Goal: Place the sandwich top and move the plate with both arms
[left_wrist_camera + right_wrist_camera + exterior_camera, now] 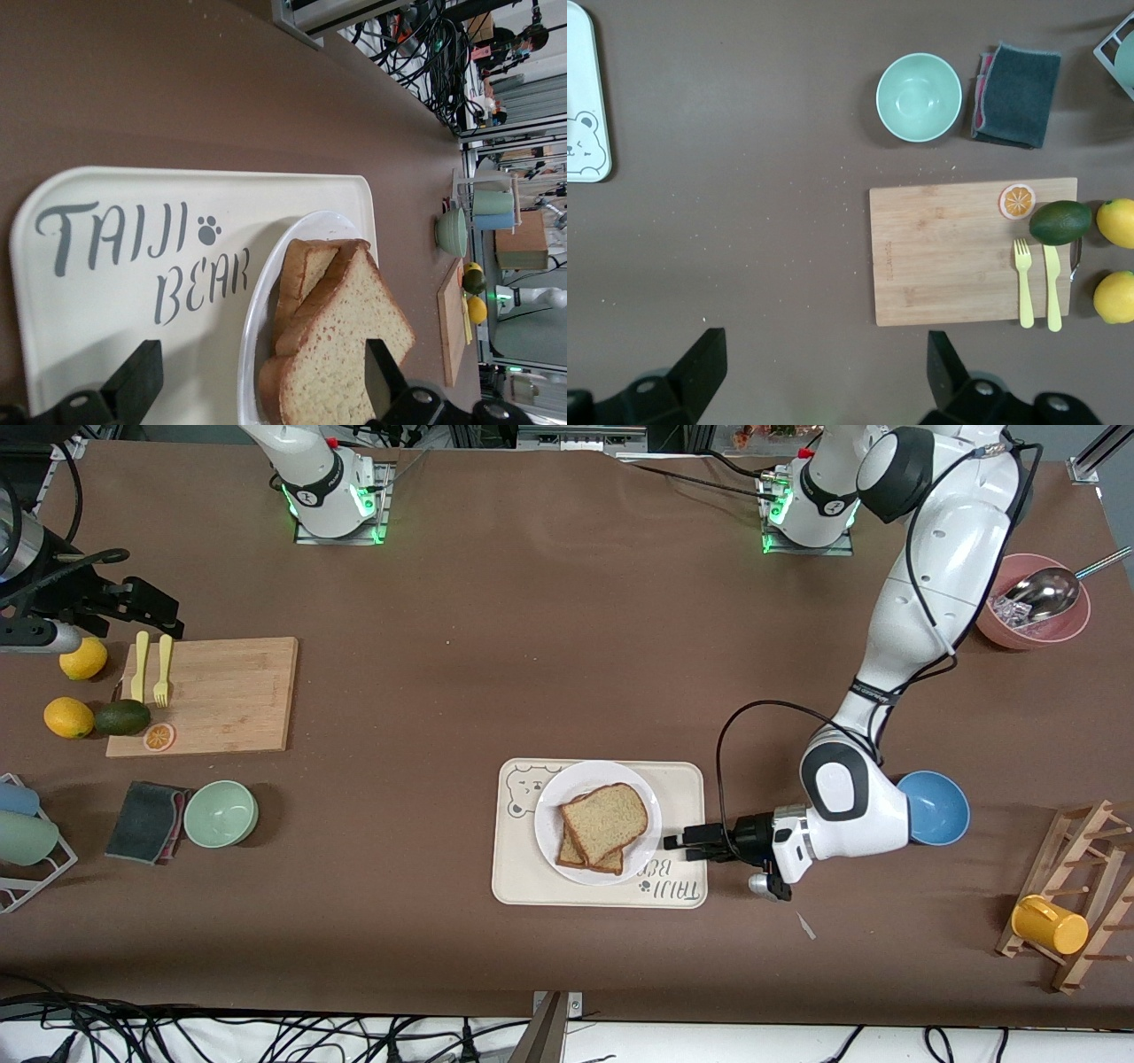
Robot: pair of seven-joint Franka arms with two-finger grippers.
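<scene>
White plate (pixel 549 841) is sitting on the tray (pixel 518 877), which is lying near the middle of the surface's (pixel 532 646) front edge. On the plate the sandwich top (pixel 605 819) is resting askew on a lower slice (pixel 578 857), so the placing step looks finished and the plate move looks like what is left.

The left gripper (pixel 680 843) is hovering low over the tray's end toward the left arm's end of the surface, just beside the plate rim. Its fingers (pixel 142 376) are standing apart, one over the tray's printed letters and the other by the bread, and they are holding nothing. From this gripper the plate is lying straight ahead along the line of the front edge, toward the right arm's end. The near rim is falling between the open fingers in the left wrist view, so a short advance should meet it.

The right gripper (pixel 824 381) is waiting high over the surface near the cutting board (pixel 970 252) and green bowl (pixel 919 96), close to the edge at the right arm's end. Its fingers are also spread and empty. It is well apart from the plate, so the left arm is much the nearer one. The right arm would have to cross toward the tray before both could share the lift.
</scene>
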